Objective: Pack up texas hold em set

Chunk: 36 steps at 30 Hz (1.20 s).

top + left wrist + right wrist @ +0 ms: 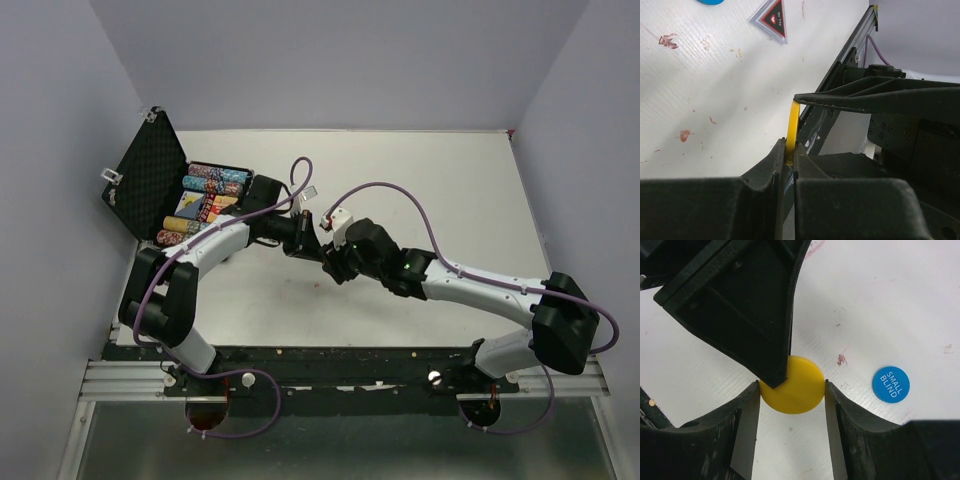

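The black case (232, 171) stands open at the back left, its egg-crate foam lid (148, 178) upright and rows of multicoloured chips (205, 196) inside. My two grippers meet at mid-table. My left gripper (789, 150) is shut on the faces of a yellow disc (794, 125), seen edge-on. My right gripper (792, 390) grips the same yellow disc (800, 390) by its rim, a finger touching each side. A blue "SMALL BLIND" disc (890, 384) and a dark triangular "ALL IN" token (773, 17) lie on the table. Dice and the white disc are out of view.
The white tabletop (430, 190) carries small red stains (684, 134). Grey walls close in the left, back and right. A metal rail (340, 378) runs along the near edge. Purple cables (400, 190) loop over both arms.
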{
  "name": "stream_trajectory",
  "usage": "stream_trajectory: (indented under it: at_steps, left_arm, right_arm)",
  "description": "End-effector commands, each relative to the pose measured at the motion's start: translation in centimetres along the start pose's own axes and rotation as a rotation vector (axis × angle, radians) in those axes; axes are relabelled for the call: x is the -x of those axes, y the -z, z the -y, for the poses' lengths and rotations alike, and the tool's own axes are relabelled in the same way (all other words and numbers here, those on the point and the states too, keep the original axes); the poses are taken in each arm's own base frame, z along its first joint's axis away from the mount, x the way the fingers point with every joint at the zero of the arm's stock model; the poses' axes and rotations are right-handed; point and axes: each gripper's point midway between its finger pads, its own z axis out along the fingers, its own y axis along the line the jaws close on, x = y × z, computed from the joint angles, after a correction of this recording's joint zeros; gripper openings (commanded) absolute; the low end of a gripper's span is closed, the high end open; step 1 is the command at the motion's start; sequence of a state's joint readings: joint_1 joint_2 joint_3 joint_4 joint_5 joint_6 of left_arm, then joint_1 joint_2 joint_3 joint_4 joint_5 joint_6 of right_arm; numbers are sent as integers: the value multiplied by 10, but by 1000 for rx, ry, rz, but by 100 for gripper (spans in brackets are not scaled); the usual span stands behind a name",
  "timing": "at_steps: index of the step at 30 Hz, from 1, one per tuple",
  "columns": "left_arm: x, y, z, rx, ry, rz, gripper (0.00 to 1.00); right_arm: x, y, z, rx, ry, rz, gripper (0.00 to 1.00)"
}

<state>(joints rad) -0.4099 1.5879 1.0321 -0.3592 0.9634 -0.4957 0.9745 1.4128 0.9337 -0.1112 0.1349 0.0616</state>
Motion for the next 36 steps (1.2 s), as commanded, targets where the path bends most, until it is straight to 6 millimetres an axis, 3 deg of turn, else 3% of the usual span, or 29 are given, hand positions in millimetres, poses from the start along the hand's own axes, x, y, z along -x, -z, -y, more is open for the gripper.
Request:
stream_trajectory:
  at_steps: [1,4,6,7,12,17,21,25,29,31,36]
  left_arm:
    - [-5,-3,6,-49,-5,-26,0]
    - [-3,-2,7,-48,-14,-20,0]
    - [-2,0,7,-36,-27,-11,0]
    - [0,1,7,-25,-38,-3,0]
    - [16,19,0,21,-53,72,0]
    - [47,62,-20,88,-29,227,0]
    - [72,110,-44,223,-20,376,0]
    - [94,173,-83,458,11,530,0]
    - [99,226,-121,677,71,629,0]
    - [104,241,-131,725,83,655,0]
    - [115,255,-159,804,125,620,0]
  right_arm:
    - [7,4,3,-27,7,42,43]
    - [6,4,4,-33,1,42,55]
    - [4,4,6,-45,-6,46,76]
    - [3,4,8,-58,-10,47,82]
    - [-1,4,16,-111,-29,50,91]
    - [5,10,26,-162,-83,117,94]
    - [0,13,34,-216,-140,135,94]
    - [-9,13,32,-206,-169,140,94]
    - [-9,13,25,-160,-183,165,94]
    - [-8,12,21,-140,-190,170,94]
    - [-6,13,16,-110,-205,168,93]
